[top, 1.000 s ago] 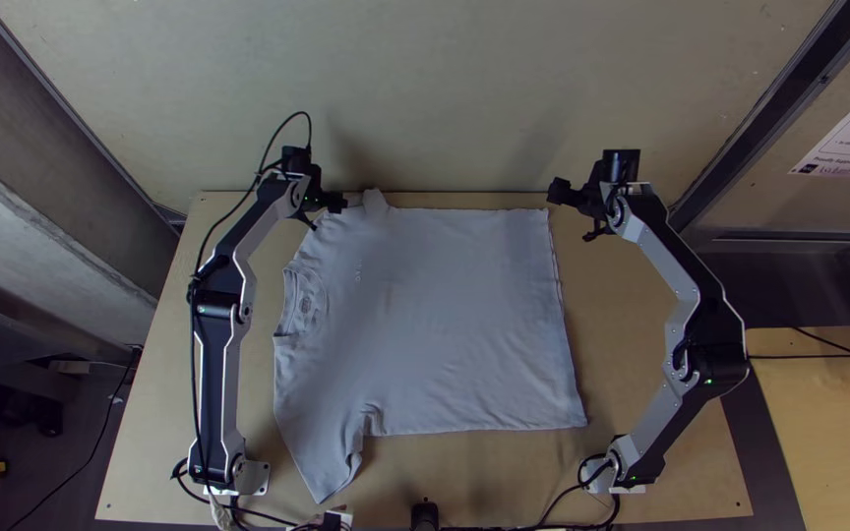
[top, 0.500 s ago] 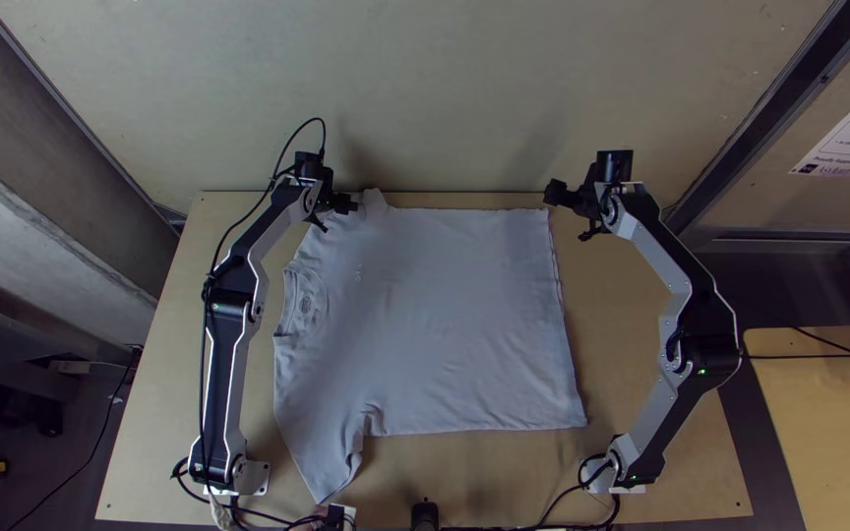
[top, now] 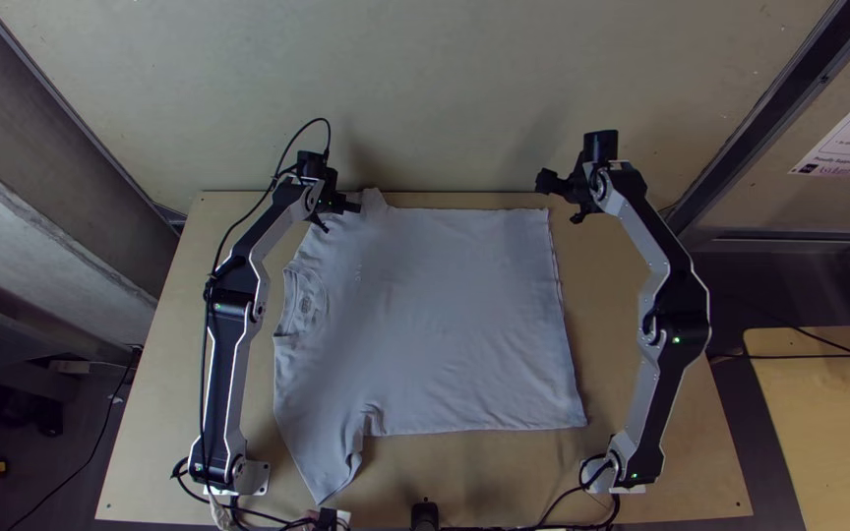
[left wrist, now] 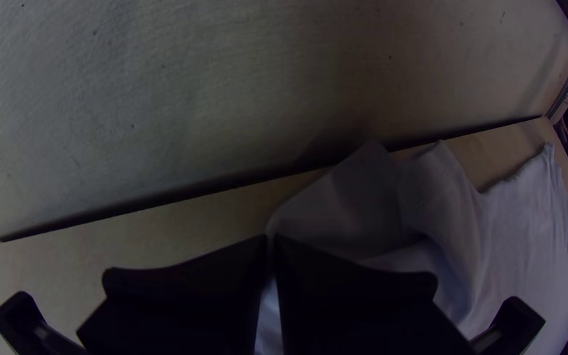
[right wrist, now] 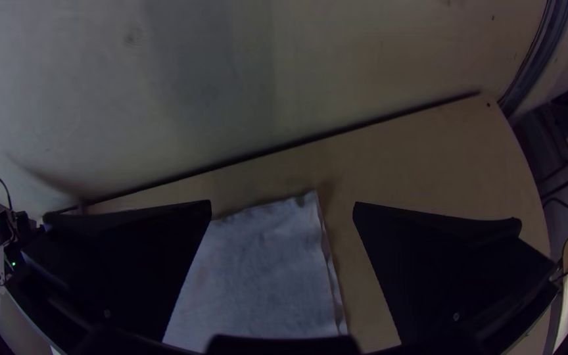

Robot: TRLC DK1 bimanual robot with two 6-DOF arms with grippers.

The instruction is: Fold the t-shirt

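Two claws serve the fold. The left claw (left wrist: 271,240) is closed, pinching cloth at the far sleeve (left wrist: 363,197) of the shirt (top: 445,324). The right claw (right wrist: 282,202) is open near the far hem corner (right wrist: 309,205). Lower the right claw until its fingers straddle the corner, then close on both layers; a shallow bite may slip. Raise both grips evenly, hold the far edge taut, and carry it toward the near edge. The shirt lies spread on the table (top: 504,482), collar (top: 304,303) toward the left arm (top: 218,374)
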